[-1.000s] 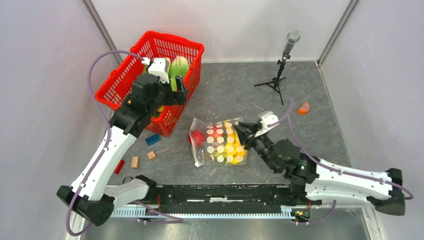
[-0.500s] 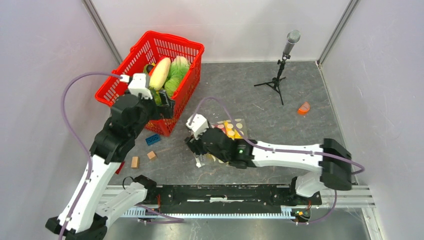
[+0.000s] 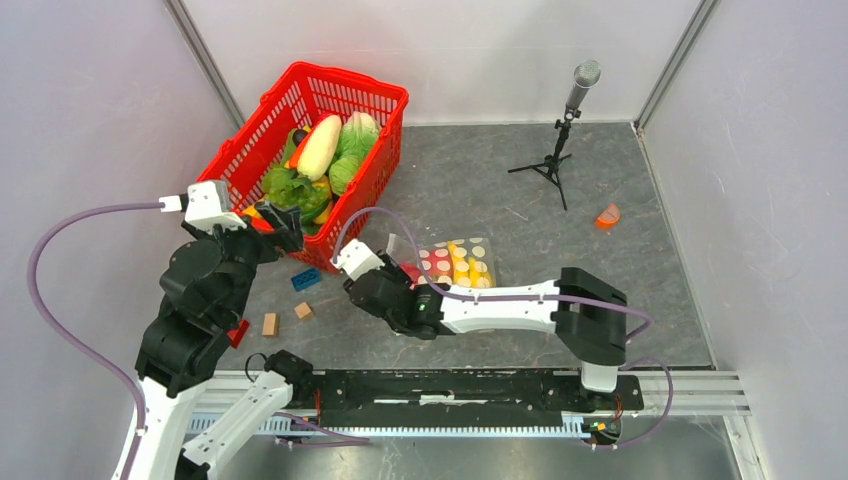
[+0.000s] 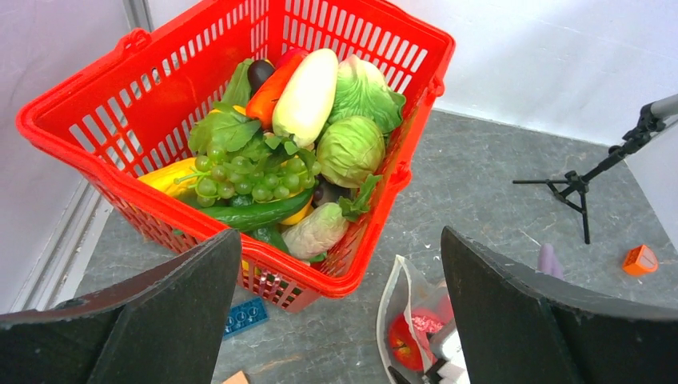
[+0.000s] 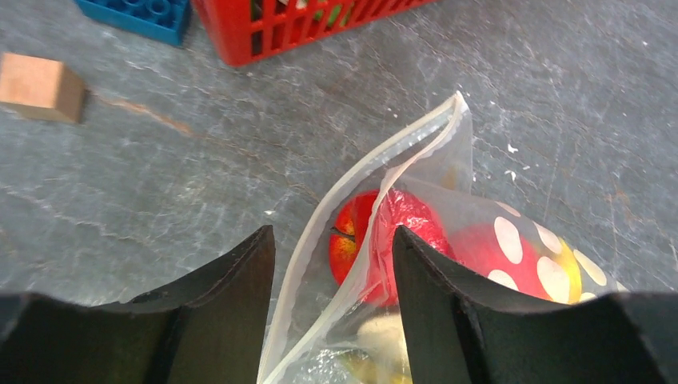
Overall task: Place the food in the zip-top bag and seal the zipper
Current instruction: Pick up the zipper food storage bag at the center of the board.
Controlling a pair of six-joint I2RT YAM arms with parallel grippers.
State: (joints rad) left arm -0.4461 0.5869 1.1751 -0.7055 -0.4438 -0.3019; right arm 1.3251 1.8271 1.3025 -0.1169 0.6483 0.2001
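**Bag mouth gapes under the right tool**

The bag [image 3: 455, 262] lies flat on the surface [image 3: 560, 230] near its middle, just right of the near corner of the basket [image 3: 385, 150], its mouth turned left toward it; red food [image 5: 356, 240] sits just inside the mouth, with yellow pieces [image 3: 460, 266] deeper in. The zipper [image 5: 384, 156] is unsealed; its two lips stand apart, and in the right wrist view the strip runs slantwise, from far right to near left, passing through the gap between the fingers. The right tool [image 5: 332, 232] hangs directly over this mouth end, jaws partly spread and clamped on nothing; one lip lies close by the finger on the left of that view, though whether it touches I cannot tell; the bag's body stretches away to the right. The left tool [image 4: 339, 240] hovers by the basket's near edge, jaws wide and empty, with more food [image 4: 308, 96] heaped in the basket ahead of it; the bag is well apart from it, so the right arm is plainly the nearer to the zipper. As I judge it, sealing calls for the fingers to sit square across the strip's long axis, pinch both lips together, then slide along it; a slanted pinch may catch one lip only. A blue brick [image 5: 136, 16] and a wooden cube [image 5: 40, 86] lie beside the basket, apart from the bag.
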